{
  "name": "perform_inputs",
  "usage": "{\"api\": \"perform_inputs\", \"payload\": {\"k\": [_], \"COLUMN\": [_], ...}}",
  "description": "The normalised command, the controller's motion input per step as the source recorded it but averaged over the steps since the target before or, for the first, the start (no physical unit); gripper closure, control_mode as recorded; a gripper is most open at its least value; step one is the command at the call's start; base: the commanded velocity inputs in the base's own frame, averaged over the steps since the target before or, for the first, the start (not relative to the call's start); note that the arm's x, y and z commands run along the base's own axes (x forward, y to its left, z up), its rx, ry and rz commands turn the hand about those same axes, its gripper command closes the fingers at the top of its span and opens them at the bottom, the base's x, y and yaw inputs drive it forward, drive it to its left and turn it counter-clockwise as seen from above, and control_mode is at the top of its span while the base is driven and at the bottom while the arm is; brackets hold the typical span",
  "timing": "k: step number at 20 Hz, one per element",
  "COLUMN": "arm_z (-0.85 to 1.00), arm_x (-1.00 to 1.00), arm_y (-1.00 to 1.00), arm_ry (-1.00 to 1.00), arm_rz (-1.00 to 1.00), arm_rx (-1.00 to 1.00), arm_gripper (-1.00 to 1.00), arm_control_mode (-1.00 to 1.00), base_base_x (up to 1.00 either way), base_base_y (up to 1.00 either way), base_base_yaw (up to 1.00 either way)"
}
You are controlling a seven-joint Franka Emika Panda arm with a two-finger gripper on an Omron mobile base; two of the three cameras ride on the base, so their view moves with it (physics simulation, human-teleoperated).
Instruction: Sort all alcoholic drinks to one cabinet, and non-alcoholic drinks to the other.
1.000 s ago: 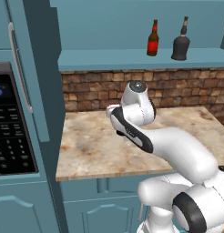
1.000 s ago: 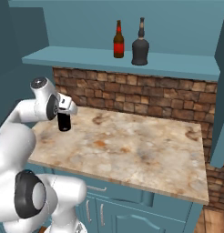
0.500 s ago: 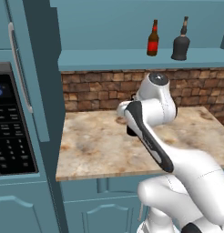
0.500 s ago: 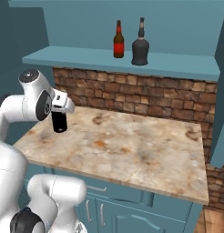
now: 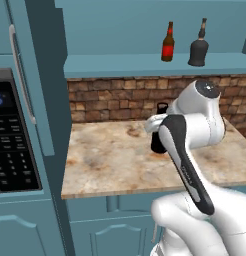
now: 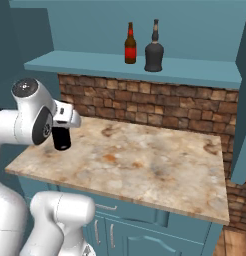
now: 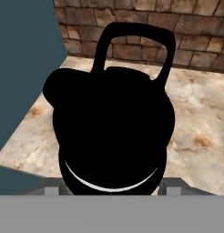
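Observation:
My gripper [image 6: 63, 126] is shut on the tall black flask [image 6: 61, 139], holding it upright over the counter's left end. In the hand view the flask [image 7: 111, 132] and its loop-handled cap loom large between the fingers. From the left base, my arm covers most of the flask [image 5: 156, 144]. The slim red-brown beer bottle [image 5: 167, 42] [image 6: 130, 43] and the dark round-bellied bottle [image 5: 198, 46] [image 6: 154, 51] stand side by side on the open teal cabinet's floor board [image 5: 115, 65] [image 6: 85, 64]. The pale cup is out of view.
A marbled stone counter [image 6: 145, 160] runs under a brick backsplash [image 6: 160, 107]. A microwave panel [image 5: 12, 145] and a tall teal side wall [image 5: 47, 100] stand at the left. Teal base units [image 6: 145, 230] sit below, and another teal panel [image 6: 242, 100] hangs at the right.
My arm has swung its upper joints to the right in the left base view. The flask in my gripper has drifted slightly left and lower. The two bottles have not moved.

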Motion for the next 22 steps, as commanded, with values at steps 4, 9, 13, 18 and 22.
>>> {"api": "perform_inputs", "payload": {"k": [4,9,13,18,22], "arm_z": [0.23,0.0,0.0,0.0,0.0], "arm_x": [-0.56,0.0,0.0,0.0,0.0], "arm_y": [0.0,0.0,0.0,0.0,0.0], "arm_ry": [-0.01,0.0,0.0,0.0,0.0], "arm_rz": [0.0,0.0,0.0,0.0,0.0], "arm_rx": [0.0,0.0,0.0,0.0,0.0], "arm_gripper": [1.0,1.0,1.0,1.0,1.0], "arm_control_mode": [-1.0,1.0,1.0,1.0,1.0], "base_base_x": [0.0,-0.98,-1.0,-0.8,-0.42], "base_base_y": [0.0,0.0,0.07,0.41,0.69], "base_base_yaw": [0.0,0.07,0.48,0.75,0.77]}}
